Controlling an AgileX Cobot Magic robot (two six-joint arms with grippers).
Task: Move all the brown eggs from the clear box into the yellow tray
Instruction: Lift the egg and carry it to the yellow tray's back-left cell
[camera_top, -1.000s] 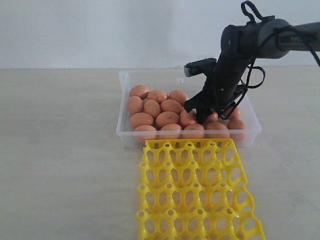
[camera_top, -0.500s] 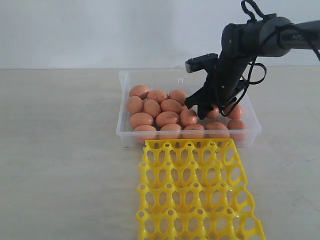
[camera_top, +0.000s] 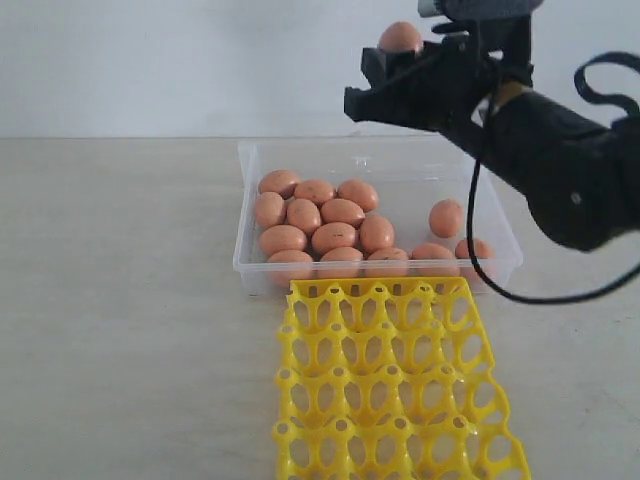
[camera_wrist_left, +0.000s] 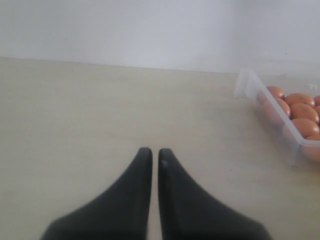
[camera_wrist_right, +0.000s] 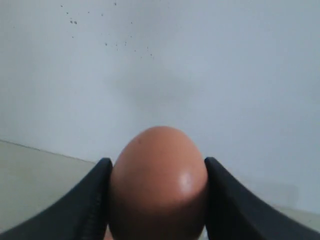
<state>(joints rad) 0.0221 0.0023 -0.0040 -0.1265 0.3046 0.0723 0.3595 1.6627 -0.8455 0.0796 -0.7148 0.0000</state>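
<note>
Several brown eggs (camera_top: 322, 214) lie in the clear box (camera_top: 242, 205), most packed on its left side, with one apart at the right (camera_top: 446, 217). High above the box, my right gripper (camera_top: 392, 68) is shut on one brown egg (camera_top: 400, 38); the right wrist view shows that egg (camera_wrist_right: 157, 195) filling the gap of the gripper (camera_wrist_right: 157, 161), both fingers against its sides. The yellow tray (camera_top: 388, 372) lies in front of the box with all its cups empty. My left gripper (camera_wrist_left: 154, 151) hovers shut over bare table, left of the box (camera_wrist_left: 249, 86), holding nothing.
The box and tray sit on a pale tabletop (camera_top: 120, 300) in front of a white wall (camera_top: 180, 60). The right arm's black cable (camera_top: 480, 240) loops down over the box's right end.
The right gripper has risen from among the eggs in the box to high above it, carrying one egg. The arm has swung up and closer to the camera.
</note>
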